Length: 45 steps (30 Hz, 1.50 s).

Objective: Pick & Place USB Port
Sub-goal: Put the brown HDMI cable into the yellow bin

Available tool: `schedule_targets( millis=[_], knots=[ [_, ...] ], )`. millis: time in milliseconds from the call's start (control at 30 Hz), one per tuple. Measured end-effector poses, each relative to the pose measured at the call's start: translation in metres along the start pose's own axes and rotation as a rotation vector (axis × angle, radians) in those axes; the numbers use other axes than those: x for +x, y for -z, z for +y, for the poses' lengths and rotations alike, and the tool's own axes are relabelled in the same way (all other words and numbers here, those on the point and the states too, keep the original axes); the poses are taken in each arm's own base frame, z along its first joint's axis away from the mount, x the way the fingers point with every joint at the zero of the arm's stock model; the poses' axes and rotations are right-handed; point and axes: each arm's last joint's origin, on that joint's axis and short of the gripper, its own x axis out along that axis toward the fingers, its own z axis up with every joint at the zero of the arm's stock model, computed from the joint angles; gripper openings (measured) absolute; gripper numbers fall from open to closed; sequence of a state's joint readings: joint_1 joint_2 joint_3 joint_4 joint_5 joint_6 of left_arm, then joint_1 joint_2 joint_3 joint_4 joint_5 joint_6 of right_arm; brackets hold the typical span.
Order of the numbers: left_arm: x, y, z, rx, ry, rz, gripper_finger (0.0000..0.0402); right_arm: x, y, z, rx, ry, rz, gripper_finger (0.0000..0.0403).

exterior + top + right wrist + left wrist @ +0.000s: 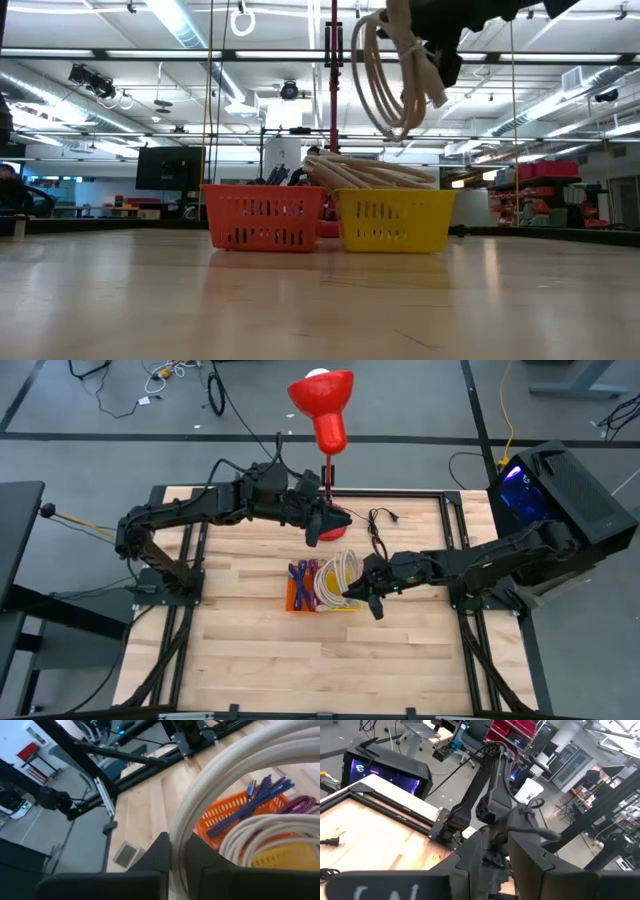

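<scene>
Coiled cable point(392, 75) hangs clamped in right tool point(366, 597) above yellow basket point(394, 221).

Grey floor point(400, 400), ceiling strip lights point(185, 25), red shelving point(517, 732)

The lower half of the table point(300, 660) lies bare, so I could pass there freely. At centre the orange basket point(298, 596) and yellow basket point(338, 603) block me, with a cream cable coil point(392, 75) hanging above them. At upper centre the red lamp point(325, 405) and my left gripper point(314, 528) crowd the far edge.
</scene>
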<state>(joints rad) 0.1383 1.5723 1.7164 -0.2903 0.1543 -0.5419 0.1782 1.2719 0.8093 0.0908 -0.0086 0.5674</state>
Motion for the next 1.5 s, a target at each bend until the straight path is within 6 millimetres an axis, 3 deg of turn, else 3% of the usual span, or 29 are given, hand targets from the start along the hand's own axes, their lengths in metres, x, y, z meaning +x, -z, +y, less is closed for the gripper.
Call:
schedule_targets(
  millis=[500,867,1167,1500],
  knots=[
    [-0.001,0.001,-0.001,0.004,0.021,0.017,0.0101,0.030,0.016,-0.023,0.017,0.088,0.099,0.0020],
    [-0.001,0.002,-0.001,0.001,0.014,0.033,0.0101,0.032,0.013,-0.032,0.033,0.102,0.097,0.0020],
    [-0.001,0.003,-0.001,0.001,0.015,0.034,0.0101,0.032,0.012,-0.033,0.036,0.113,0.090,0.0122],
    [-0.001,0.003,-0.001,0.001,0.015,0.034,0.0101,0.031,0.012,-0.033,0.038,0.103,0.094,0.0123]
  ],
)
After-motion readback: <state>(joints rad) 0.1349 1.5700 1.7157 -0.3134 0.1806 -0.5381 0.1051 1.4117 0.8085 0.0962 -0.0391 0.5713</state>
